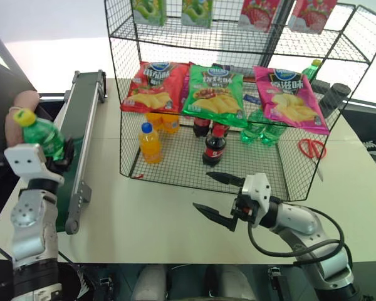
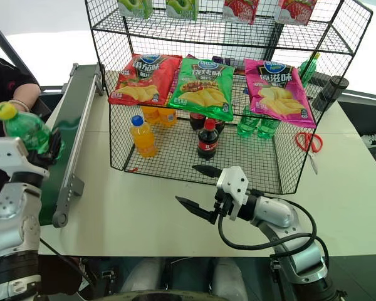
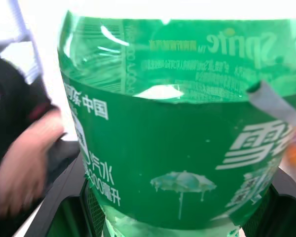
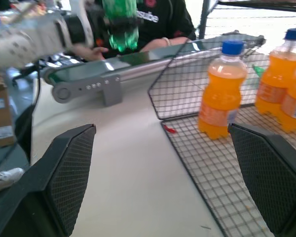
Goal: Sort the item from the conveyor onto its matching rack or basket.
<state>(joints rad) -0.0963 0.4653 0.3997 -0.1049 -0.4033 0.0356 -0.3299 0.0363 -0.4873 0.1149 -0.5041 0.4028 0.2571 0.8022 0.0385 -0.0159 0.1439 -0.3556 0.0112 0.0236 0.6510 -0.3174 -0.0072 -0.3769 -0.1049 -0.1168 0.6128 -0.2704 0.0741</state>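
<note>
While left end effector (image 1: 57, 158) clamps the green bottle (image 1: 45, 138); right end effector (image 1: 216, 197) gapes, empty.

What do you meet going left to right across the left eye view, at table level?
Left gripper holding the green bottle → conveyor → orange drink bottle → cola bottle → right gripper → green bottles in the rack → red scissors.

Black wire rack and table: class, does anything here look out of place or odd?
Red-handled scissors lie on the white table just outside the wire rack, by its right wall; they are the one thing there that is neither drink nor snack. Nothing looks spilled or toppled.
</note>
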